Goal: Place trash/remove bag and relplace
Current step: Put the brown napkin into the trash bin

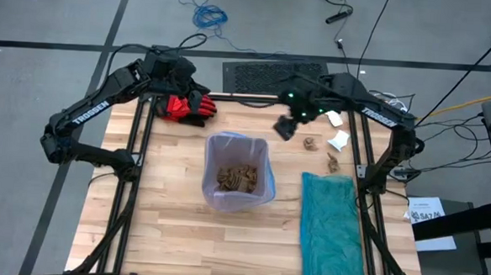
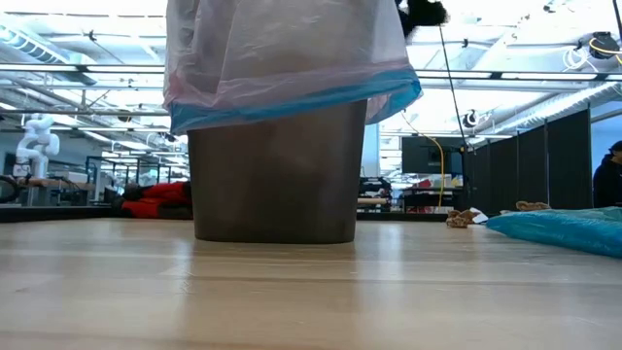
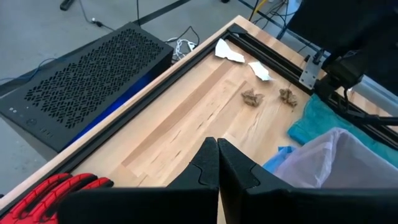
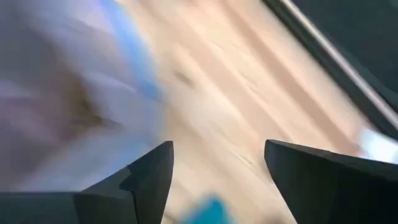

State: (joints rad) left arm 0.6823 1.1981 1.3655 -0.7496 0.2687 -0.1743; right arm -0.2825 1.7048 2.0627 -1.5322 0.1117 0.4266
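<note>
The right gripper (image 1: 286, 127) hangs in the air just past the bin's (image 1: 237, 175) far right corner, at about one o'clock from the bin in the high view. Its two fingers (image 4: 146, 177) stand wide apart with nothing between them, so it holds nothing. The bag (image 1: 265, 168) lines the bin, and its pale rim folds over the edge. Inside lie many brown paper lumps (image 1: 237, 177), so much of the trash is already in. Two more brown lumps (image 1: 311, 143) lie on the table at about three to four o'clock from the right gripper, one near and one (image 1: 332, 161) a bit farther. Two white scraps (image 1: 338, 141) sit past them by the table's far right edge. The near lump is small and roundish, with no clear long side, so I think the gripper can come down on it from any way. The right arm is much nearer to these bits than the left arm, so I think it should fetch them. The left gripper (image 1: 199, 95) waits at the far left of the table, above the red glove (image 1: 188, 109), with its fingers (image 3: 205, 168) pressed tight together and empty. A teal-green bag (image 1: 329, 226) lies flat along the right side of the table, at about three o'clock from the bin.
</note>
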